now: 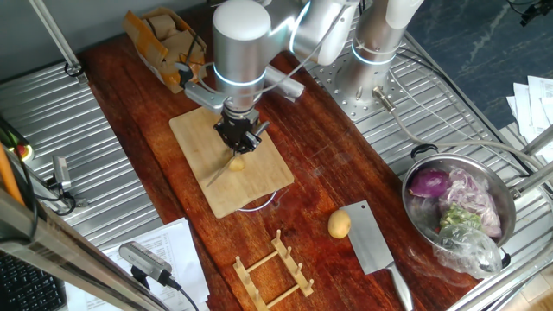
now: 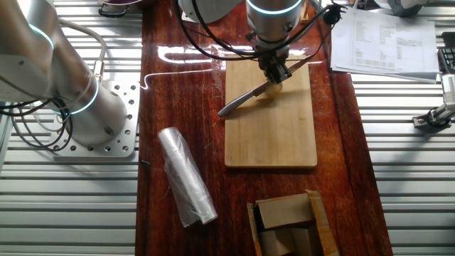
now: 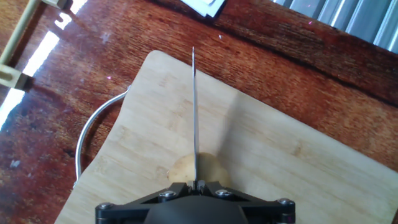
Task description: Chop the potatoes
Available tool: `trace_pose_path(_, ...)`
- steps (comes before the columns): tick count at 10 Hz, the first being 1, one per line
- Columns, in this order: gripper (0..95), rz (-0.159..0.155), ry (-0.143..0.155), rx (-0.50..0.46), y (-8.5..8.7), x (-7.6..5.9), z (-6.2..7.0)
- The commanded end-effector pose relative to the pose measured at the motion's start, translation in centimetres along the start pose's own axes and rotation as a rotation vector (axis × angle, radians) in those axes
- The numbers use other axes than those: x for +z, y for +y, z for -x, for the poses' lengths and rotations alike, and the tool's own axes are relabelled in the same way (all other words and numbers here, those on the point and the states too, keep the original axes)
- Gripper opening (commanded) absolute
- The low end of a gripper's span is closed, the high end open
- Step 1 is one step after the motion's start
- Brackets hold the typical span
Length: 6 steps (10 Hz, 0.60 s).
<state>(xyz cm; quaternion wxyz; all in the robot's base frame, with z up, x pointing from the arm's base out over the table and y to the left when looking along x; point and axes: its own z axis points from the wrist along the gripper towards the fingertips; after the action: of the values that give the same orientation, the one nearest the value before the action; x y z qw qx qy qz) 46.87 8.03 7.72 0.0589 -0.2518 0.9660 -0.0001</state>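
Arm [image 1: 239, 43] is reaching down over the wooden counter [image 1: 320, 173], which is carrying everything relevant. Cutting board [image 1: 246, 186] is lying near the counter's middle, slightly toward the edge away from the arm's base. Steel bowl [image 1: 510, 216] is sitting off the counter on the metal rack, holding a purple onion and scraps. Cleaver [image 1: 373, 244] is lying flat near the counter's front edge, unused. Wooden rack [image 1: 272, 269] is standing at that same front edge.

Gripper [image 1: 237, 138] is clenching a knife [image 2: 245, 99] by the back of its blade, blade edge down. In the hand view the blade is running straight out from the fingers and sitting on top of one potato [image 3: 199, 169], roughly along its midline; whether it is already biting into the flesh is not clear.

That potato is resting on the board, near the board's centre. Second potato [image 1: 339, 225] is lying whole on the counter, just beside the cleaver, well apart from the board.

Progress judgement: early. No cut pieces are showing on the board. First cut is only being started; the second potato is untouched.
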Motion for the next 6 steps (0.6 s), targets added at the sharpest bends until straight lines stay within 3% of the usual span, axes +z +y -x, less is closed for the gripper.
trace_pose_path(1,0.0,0.013,0.03,0.004,-0.02,0.02,-0.01)
trace_pose_path(6,0.0,0.068,0.127,0.071,0.26,-0.75,-0.03)
